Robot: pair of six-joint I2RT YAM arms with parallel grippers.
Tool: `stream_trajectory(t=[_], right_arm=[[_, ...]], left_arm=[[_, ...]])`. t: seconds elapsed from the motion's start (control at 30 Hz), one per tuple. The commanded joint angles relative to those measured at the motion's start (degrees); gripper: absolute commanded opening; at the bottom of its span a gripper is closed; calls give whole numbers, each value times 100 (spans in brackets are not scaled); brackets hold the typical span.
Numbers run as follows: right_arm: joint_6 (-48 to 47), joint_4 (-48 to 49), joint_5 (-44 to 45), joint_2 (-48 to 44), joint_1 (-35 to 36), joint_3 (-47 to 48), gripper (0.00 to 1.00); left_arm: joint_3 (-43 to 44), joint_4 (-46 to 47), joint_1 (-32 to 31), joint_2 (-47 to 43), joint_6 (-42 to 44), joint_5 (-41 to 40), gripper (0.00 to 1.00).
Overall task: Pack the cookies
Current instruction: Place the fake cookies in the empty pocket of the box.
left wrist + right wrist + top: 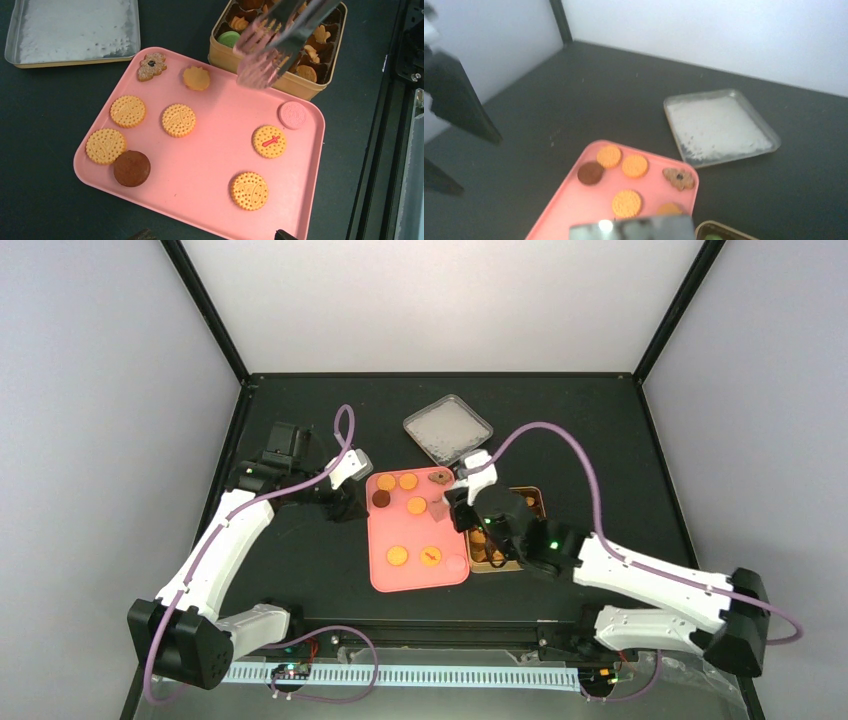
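Several cookies lie on the pink tray (pixel 210 165): round golden ones (pixel 178 120), a dark brown one (pixel 132 168), a pale pink one (pixel 292 115), a flower-shaped one (pixel 152 66) and one with a red mark (pixel 269 141). More cookies, one of them green (pixel 229 38), fill the tan tin (pixel 300 86). My right gripper (pixel 470 508) is shut on the metal tongs (pixel 280 35). Their blurred tips hang over the tray's edge beside the tin; I cannot tell whether they hold a cookie. My left gripper (pixel 210 235) is open at the tray's left side, touching nothing.
The tin's metal lid (pixel 448 428) lies upside down on the black table behind the tray. The tin (pixel 505 530) sits against the tray's right edge. Black frame posts rise at the table's far corners.
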Motion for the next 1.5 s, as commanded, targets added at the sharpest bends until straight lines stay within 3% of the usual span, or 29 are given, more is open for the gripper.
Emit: stream_trajectory(t=[0.0, 0.3, 0.5, 0.8, 1.2, 1.47], right_arm=[[-14, -566, 622, -636, -62, 319, 25], [1221, -3214, 1724, -1919, -124, 211, 25], [2041, -4432, 1780, -2447, -128, 89, 26], [2062, -4332, 2215, -2408, -127, -48, 30], [2043, -4202, 2163, -2198, -134, -107, 47], [1841, -4058, 2161, -2235, -133, 84, 44]], left_arm=[[182, -132, 53, -5, 100, 134, 64], [218, -129, 54, 91, 61, 213, 63], [248, -98, 54, 178, 39, 252, 64], [301, -125, 54, 227, 39, 258, 63], [252, -122, 54, 234, 57, 278, 64], [226, -116, 60, 219, 37, 276, 63]])
